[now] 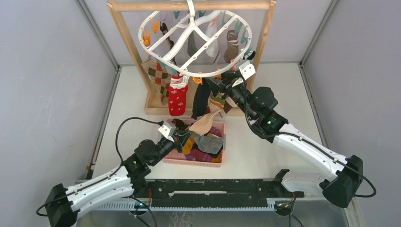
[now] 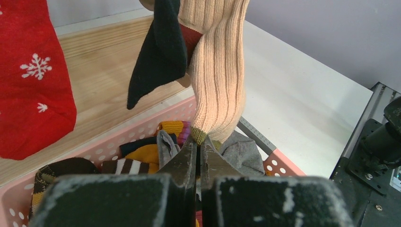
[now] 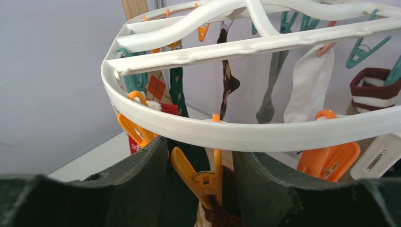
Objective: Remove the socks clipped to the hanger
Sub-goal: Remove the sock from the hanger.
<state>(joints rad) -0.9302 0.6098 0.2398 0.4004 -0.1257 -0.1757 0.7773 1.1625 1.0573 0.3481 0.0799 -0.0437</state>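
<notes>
Lab cell, grey partition walls (image 1: pixel 42 71)

The right hand (image 3: pixel 201 152), fingers apart, flanks an orange clip (image 3: pixel 201 178) just beneath the white hanger (image 3: pixel 227 134) rim; socks (image 3: pixel 307 85) hang beyond, some from teal clips (image 3: pixel 361 47).

White table (image 1: pixel 250 153), pink basket (image 1: pixel 222 145), wooden stand (image 1: pixel 126 38)
</notes>
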